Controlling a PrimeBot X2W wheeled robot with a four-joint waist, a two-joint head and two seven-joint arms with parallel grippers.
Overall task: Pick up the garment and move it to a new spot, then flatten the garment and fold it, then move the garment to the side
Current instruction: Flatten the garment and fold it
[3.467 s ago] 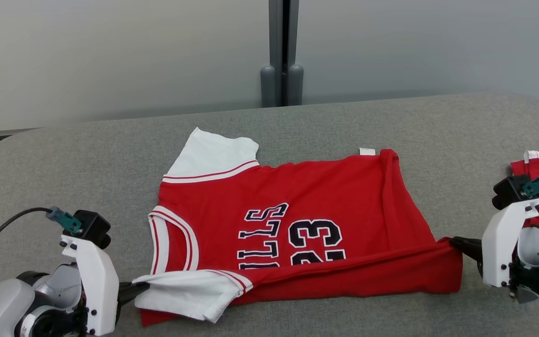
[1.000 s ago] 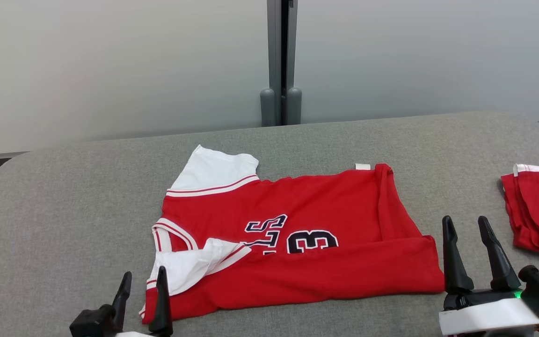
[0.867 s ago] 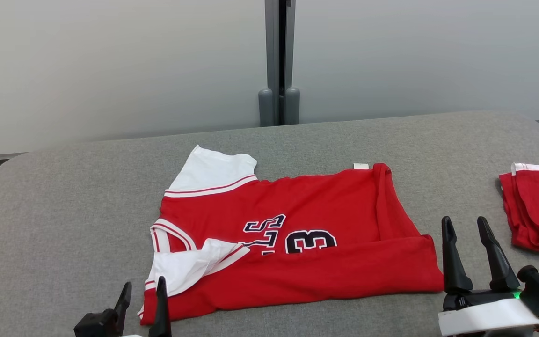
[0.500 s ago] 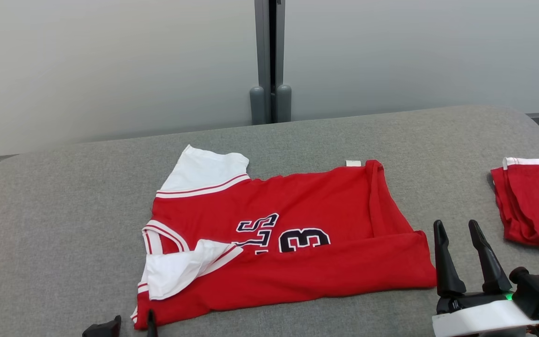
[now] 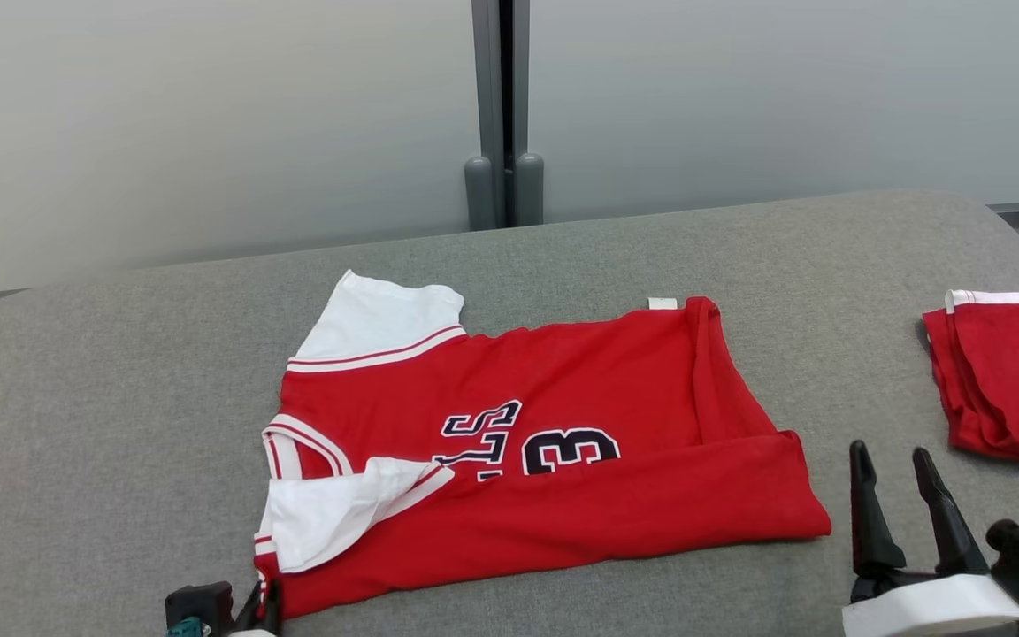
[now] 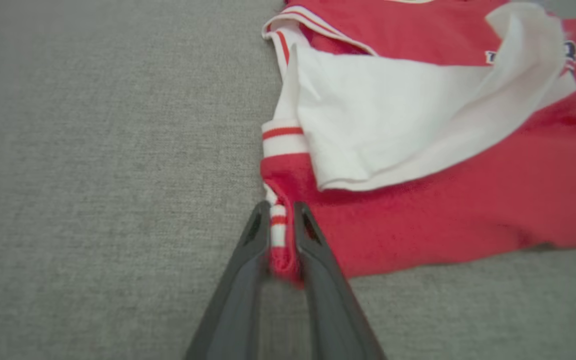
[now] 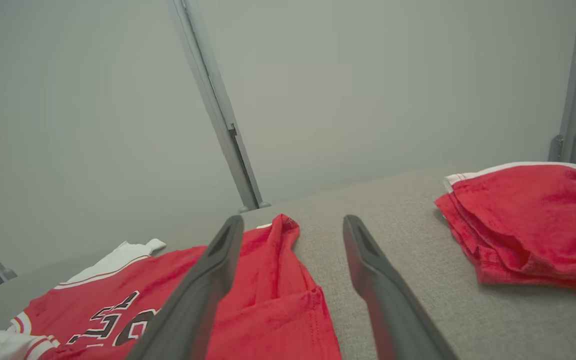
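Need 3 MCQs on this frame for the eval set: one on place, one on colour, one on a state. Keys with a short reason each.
1. Where does the folded red pile lie relative to the jersey?
A. On top of it
B. To the robot's right of it, apart
C. To the robot's left of it

2. What colour are the jersey's sleeves?
A. Black
B. Grey
C. White

3. What is the left gripper doing?
A. Standing wide open, touching nothing
B. Pinching the jersey's near corner hem
C. Holding the folded pile

Key:
1 B, the grey table shows between them in the head view.
2 C, both sleeves are white with red trim.
3 B, the left wrist view shows the striped hem clamped between its fingers.
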